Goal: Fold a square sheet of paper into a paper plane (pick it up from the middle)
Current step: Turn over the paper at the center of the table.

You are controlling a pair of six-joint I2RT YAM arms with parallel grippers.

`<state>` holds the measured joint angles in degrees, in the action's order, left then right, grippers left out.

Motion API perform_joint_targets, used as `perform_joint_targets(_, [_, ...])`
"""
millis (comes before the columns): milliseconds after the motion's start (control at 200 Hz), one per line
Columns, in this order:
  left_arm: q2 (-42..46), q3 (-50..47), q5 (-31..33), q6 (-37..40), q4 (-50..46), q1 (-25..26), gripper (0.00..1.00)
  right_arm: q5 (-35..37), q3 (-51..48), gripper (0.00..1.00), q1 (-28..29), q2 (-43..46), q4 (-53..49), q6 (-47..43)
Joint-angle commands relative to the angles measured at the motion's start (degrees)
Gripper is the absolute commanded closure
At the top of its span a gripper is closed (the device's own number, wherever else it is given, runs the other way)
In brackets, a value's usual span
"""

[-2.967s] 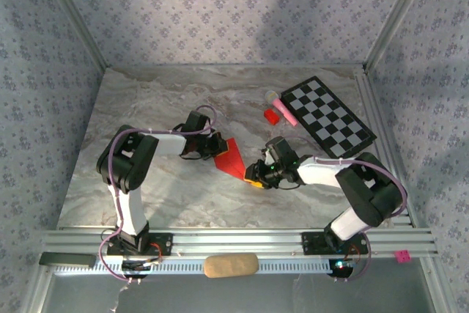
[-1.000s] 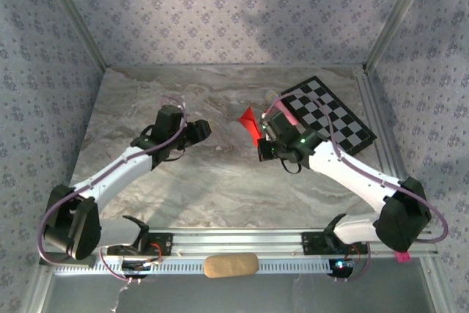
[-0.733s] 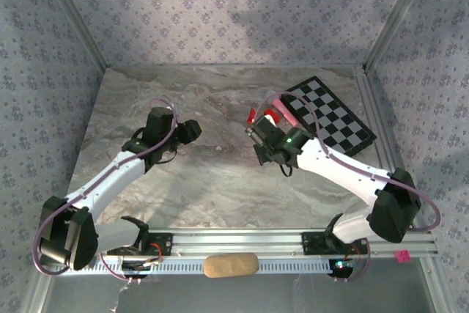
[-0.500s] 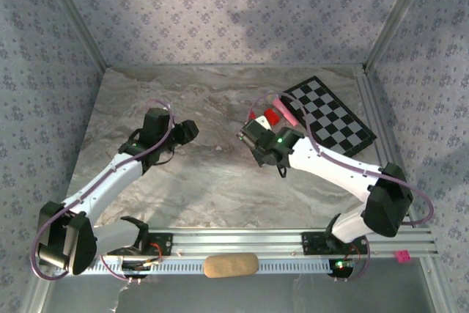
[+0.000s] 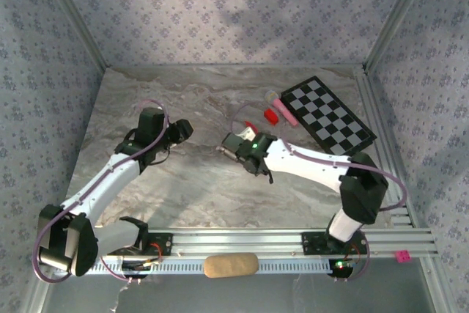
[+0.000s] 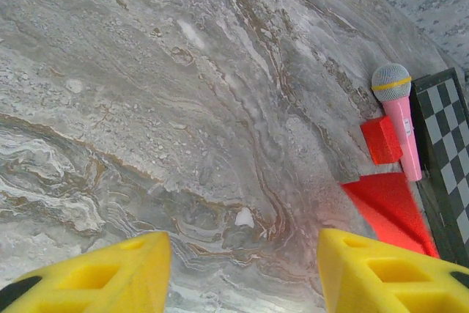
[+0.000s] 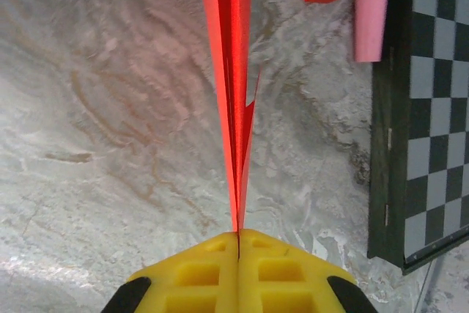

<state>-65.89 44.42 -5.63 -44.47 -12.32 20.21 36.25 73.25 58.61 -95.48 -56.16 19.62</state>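
Note:
The paper plane is folded bright red paper, seen edge-on as a narrow blade running forward from my right gripper, which is shut on its near end. In the top view a small piece of the red paper shows just beyond the right gripper, over the middle of the table. My left gripper hangs apart to the left, open and holding nothing. Its yellow fingers stand wide, and the red paper lies ahead on the right, beside the right pad.
A small red block and a pink toy microphone lie beside the checkerboard at the back right. A tan pad rests on the front rail. Grey marble table spreads to the left and front.
The right gripper lifted the red paper off the table, swung it up near the checkerboard, then carried it left toward the centre. The left gripper let go and drew back left.

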Motion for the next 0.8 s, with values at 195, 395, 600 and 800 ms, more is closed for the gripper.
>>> perform_joint_targets(195, [3.0,-1.9,0.5,0.6,-1.5,-2.0,0.44,-11.2,4.3,0.91,5.5,-8.3,1.6,-4.1])
perform_joint_targets(395, [3.6,-3.1,0.1,0.2,-1.6,-2.4,0.44,-20.9,5.7,0.85,5.6,-11.1,5.9,-4.1])
perform_joint_targets(600, [3.3,-3.8,-1.2,0.3,-1.3,-2.5,0.44,-25.9,6.5,0.80,4.9,-12.3,8.9,-3.2])
perform_joint_targets(800, [2.7,-3.6,-2.2,0.7,-1.7,-2.5,0.44,-31.7,3.2,0.71,2.4,-8.5,15.8,-1.7])
